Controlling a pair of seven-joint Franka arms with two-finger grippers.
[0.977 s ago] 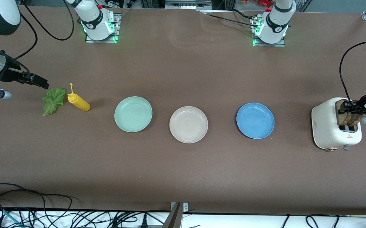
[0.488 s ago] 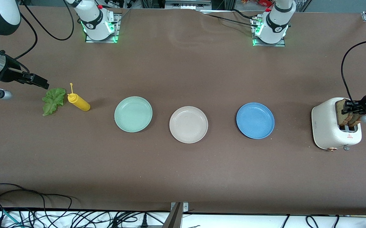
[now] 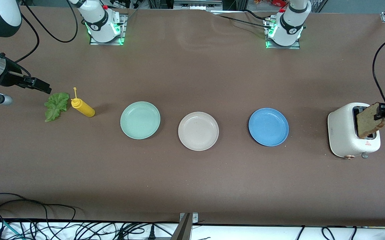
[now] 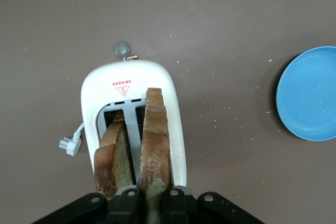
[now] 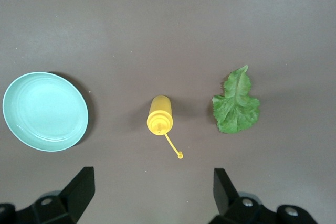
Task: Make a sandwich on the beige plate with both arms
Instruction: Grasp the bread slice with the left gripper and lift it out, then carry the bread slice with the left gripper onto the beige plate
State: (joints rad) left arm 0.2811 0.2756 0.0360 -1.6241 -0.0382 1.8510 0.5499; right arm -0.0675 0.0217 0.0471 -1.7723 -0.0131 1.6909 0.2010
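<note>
since a second ago our left gripper (image 3: 383, 111) has risen, lifting one bread slice (image 3: 369, 120) most of the way out of the toaster (image 3: 344, 131); fingers (image 4: 131, 198) clamped on its top edge. second slice (image 4: 113, 156) sits in the other slot. beige plate (image 3: 198, 131) is empty, at 9 o'clock from the toaster, past the blue plate (image 3: 268, 126). right gripper (image 3: 40, 85) waits, jaws apart, over the table at 11 o'clock from the lettuce (image 3: 56, 105). next we carry the slice to the plate.

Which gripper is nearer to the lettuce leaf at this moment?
Right. The right gripper hangs open just beside the lettuce leaf, at the right arm's end of the table. The left gripper is at the table's left-arm end, over the toaster, shut on a bread slice.
</note>
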